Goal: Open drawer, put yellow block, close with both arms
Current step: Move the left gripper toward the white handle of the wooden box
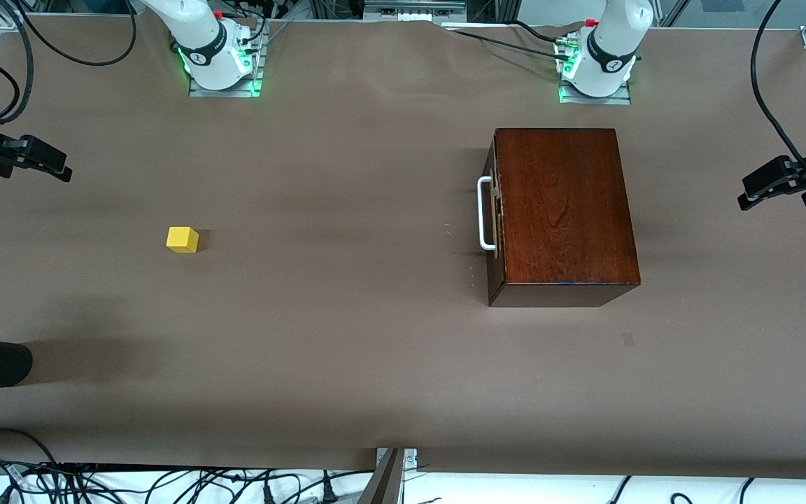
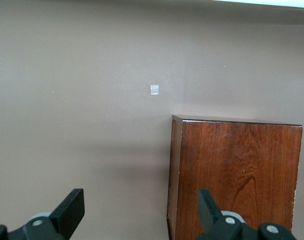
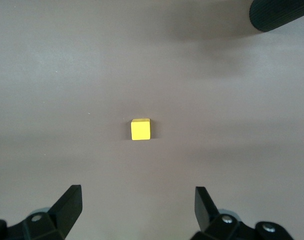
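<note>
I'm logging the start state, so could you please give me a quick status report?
Left gripper and right gripper open, waiting at the table ends. Drawer shut in its box; block untouched on the table. Nothing in the way.

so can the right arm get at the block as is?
Probably yes. The block sits alone on bare table toward the right arm's end, and the right claw hangs open above it with nothing between.

glossy dark wood box, white smooth handle, matt brown table cover
</note>
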Robot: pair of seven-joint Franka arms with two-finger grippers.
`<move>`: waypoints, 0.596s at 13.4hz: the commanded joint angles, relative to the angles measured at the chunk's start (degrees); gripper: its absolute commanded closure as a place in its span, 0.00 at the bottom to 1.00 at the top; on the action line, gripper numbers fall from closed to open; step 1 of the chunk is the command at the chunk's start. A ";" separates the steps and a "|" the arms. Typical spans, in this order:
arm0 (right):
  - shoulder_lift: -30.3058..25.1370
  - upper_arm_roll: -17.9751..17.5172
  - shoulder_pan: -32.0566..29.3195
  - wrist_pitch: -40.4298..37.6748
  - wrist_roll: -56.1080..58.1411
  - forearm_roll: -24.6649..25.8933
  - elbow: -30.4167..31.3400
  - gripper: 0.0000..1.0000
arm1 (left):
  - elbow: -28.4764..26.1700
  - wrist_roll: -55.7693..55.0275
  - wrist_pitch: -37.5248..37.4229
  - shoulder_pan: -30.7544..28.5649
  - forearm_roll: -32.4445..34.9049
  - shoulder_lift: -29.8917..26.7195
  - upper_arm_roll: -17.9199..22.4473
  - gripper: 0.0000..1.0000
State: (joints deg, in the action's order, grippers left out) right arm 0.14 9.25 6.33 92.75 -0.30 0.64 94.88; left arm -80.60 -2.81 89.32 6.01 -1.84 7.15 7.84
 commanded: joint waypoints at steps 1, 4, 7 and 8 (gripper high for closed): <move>0.65 -0.28 -0.62 -1.26 0.12 -0.02 -1.72 0.00 | 0.19 3.39 -0.90 -0.38 -1.06 -1.08 -0.28 0.00; 0.65 -0.28 -0.62 -1.26 0.03 -0.02 -1.72 0.00 | 0.97 2.98 -0.72 -0.20 -1.06 -0.74 -0.37 0.00; 0.65 -0.28 -0.62 -1.26 -0.05 -0.11 -1.72 0.00 | 1.06 2.89 -0.81 -0.20 -1.06 -0.74 -0.99 0.00; 0.65 -0.28 -0.62 -1.26 -0.05 -0.03 -1.72 0.00 | 0.97 2.89 -0.81 -0.20 -1.06 -0.74 -0.99 0.00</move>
State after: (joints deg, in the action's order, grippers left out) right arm 0.14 9.25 6.32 92.75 -0.30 0.64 94.88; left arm -80.40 -1.10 89.28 6.03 -1.85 6.61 7.04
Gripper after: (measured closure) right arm 0.000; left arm 0.000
